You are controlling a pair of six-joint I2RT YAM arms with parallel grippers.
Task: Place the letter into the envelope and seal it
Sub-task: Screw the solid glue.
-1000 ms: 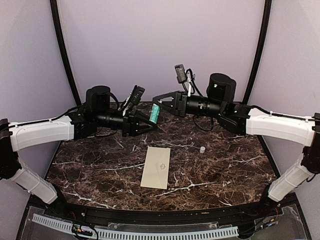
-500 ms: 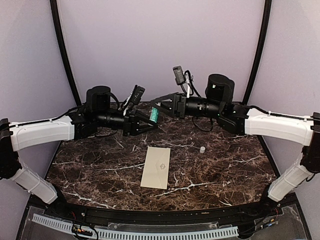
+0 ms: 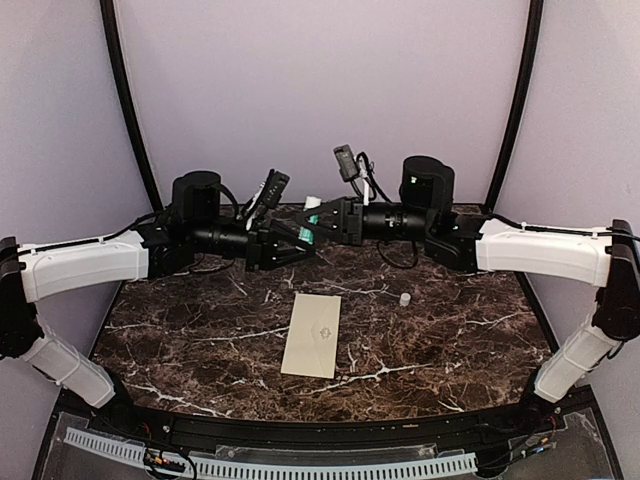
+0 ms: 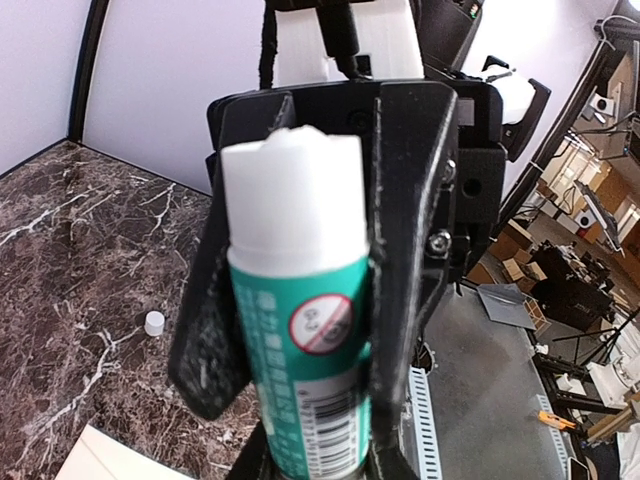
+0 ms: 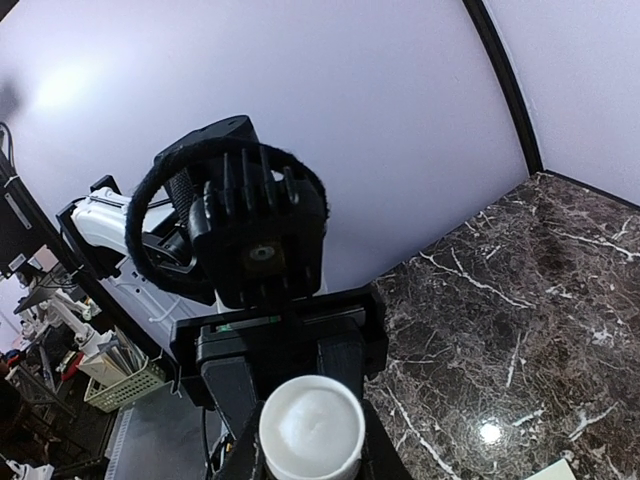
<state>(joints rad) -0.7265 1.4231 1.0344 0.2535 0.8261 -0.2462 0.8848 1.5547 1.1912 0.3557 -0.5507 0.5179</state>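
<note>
— What is the place like?
— There is a dark stone table (image 3: 450, 330) with white lines in it, and pale purple walls (image 3: 320, 90) all round.
— What does the left gripper do?
— The left gripper (image 3: 300, 238) is up in the air. It squeezes the bottom end of a green glue stick (image 4: 295, 300).
— And the other one?
— The right gripper (image 3: 318, 220) faces it. It pinches the same stick near its white top.
— Where is the envelope?
— The envelope (image 3: 312, 334) lies flat on the table, down below both grippers, with its little mark facing up. A small white cap (image 3: 405, 298) sits apart from it, below the right gripper.
</note>
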